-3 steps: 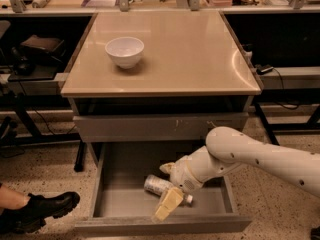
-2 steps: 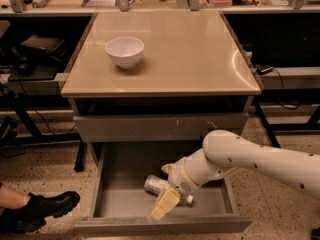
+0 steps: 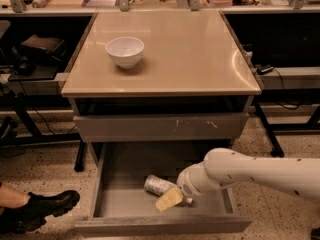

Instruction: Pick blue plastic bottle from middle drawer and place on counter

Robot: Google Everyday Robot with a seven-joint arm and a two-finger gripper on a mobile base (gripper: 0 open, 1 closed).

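The blue plastic bottle (image 3: 158,185) lies on its side on the bare grey floor of the open middle drawer (image 3: 120,204), near the drawer's centre. My gripper (image 3: 170,198) is down inside the drawer at the bottle's near right end, partly covering it. The white arm reaches in from the right. The gripper is open and does not hold the bottle. The beige counter (image 3: 190,59) lies above the drawers.
A white bowl (image 3: 125,51) stands on the counter's left rear part. A shallower shut drawer front (image 3: 160,126) sits just above the open one. A person's black shoe (image 3: 47,206) rests on the floor left of the drawer. Cluttered benches flank the cabinet.
My arm has shifted slightly left and lower into the drawer, and the gripper has come down at the bottle. The bottle has not moved.
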